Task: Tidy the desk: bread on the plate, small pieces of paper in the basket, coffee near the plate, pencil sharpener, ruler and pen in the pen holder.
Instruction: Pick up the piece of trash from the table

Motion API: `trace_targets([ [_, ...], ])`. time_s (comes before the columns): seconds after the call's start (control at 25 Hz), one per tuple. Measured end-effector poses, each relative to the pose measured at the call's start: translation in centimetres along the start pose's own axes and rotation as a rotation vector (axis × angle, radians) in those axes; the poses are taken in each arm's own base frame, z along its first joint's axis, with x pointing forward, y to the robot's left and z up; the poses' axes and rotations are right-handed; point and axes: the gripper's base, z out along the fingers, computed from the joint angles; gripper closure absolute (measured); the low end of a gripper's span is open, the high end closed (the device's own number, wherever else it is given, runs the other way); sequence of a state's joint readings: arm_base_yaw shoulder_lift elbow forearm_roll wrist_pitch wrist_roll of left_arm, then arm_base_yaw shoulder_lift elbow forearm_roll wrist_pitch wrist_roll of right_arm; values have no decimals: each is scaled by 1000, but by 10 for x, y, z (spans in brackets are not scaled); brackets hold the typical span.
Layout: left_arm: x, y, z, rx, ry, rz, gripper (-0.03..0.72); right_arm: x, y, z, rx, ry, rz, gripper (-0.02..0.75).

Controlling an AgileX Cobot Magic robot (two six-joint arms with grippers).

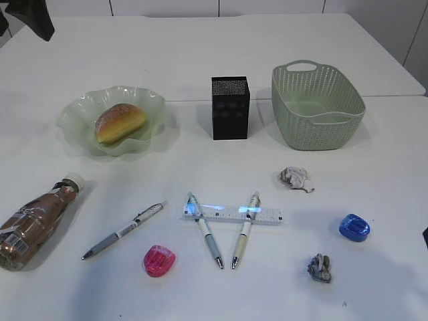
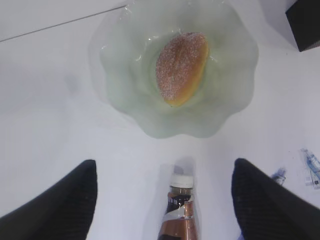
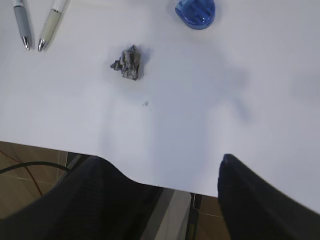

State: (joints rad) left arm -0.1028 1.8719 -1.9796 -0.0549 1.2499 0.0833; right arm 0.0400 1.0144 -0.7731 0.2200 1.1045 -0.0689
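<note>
The bread [image 1: 120,124] lies in the green plate [image 1: 80,114]. The coffee [image 1: 37,221] lies on its side at the desk's left front. My left gripper [image 2: 165,162] hangs open above the coffee [image 2: 181,210], cap towards the plate [image 2: 125,95], touching nothing. Three pens [image 1: 124,231] [image 1: 205,231] [image 1: 244,227], the clear ruler [image 1: 231,214] and a pink sharpener [image 1: 159,261] lie mid-front; a blue sharpener [image 1: 354,227] and two paper balls [image 1: 296,178] [image 1: 320,267] lie right. My right gripper [image 3: 164,165] is open and empty over the front edge, short of a paper ball [image 3: 129,63].
The black pen holder [image 1: 231,107] stands at mid-back, with the green basket [image 1: 317,103] to its right. The desk's front edge [image 3: 165,186] runs just under my right gripper, with floor beyond it. The blue sharpener [image 3: 195,11] lies beyond the paper ball.
</note>
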Motion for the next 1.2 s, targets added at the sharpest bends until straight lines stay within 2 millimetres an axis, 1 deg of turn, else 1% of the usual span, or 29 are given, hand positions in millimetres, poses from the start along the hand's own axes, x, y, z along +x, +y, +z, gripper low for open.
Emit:
trace_targets([
  [0.04,3,0,-6,0,-4,0,95,0,1,1,-2,0,-8,181],
  [0.16,12,-2,-24,-1,-18,1,95,-5,11,12,-21,35,-64,181],
  [0.24,17,-3,-38,-3,-40,2,95,-5,11,12,-21,35,-64,181],
  [0.28,18,-4,-46,-4,-56,0,95,-11,24,26,-39,57,-117,181],
  [0.44,25,-5,-70,-6,-98,-2,95,-17,36,49,-47,108,-151,181],
  [0.48,26,-6,-74,-7,-107,-2,95,-20,39,60,-46,138,-158,182],
  [0.52,27,-6,-78,-7,-114,-2,95,-20,39,60,-46,138,-158,182],
  [0.56,27,-6,-80,-7,-118,-3,95,-21,39,60,-46,123,-158,182],
  [0.6,27,-6,-82,-7,-123,-3,95,-27,43,80,-37,189,-161,182],
  [0.68,28,-6,-84,-8,-127,-3,95,-34,45,90,-33,208,-163,182],
  [0.76,28,-6,-85,-8,-128,-3,95,-47,50,103,-21,230,-183,182],
  [0.8,28,-6,-85,-8,-128,-3,95,-47,50,103,-21,230,-183,182],
  [0.84,28,-6,-85,-8,-128,-3,95,-54,53,113,-14,248,-191,182],
  [0.88,28,-6,-84,-8,-127,-5,95,-58,54,110,-15,230,-195,182],
  [0.92,28,-6,-84,-8,-127,-5,95,-58,54,110,-15,230,-195,182],
  [0.96,28,-6,-84,-8,-127,-5,95,-64,55,129,-3,281,-194,182],
  [1.04,28,-6,-84,-8,-127,-5,95,-67,54,138,5,305,-194,182],
  [1.12,28,-6,-84,-8,-127,-5,95,-67,54,141,6,311,-193,182],
  [1.16,28,-6,-84,-8,-127,-5,95,-66,53,148,11,335,-190,182],
  [1.2,28,-6,-84,-8,-127,-5,95,-66,53,151,16,342,-191,182],
])
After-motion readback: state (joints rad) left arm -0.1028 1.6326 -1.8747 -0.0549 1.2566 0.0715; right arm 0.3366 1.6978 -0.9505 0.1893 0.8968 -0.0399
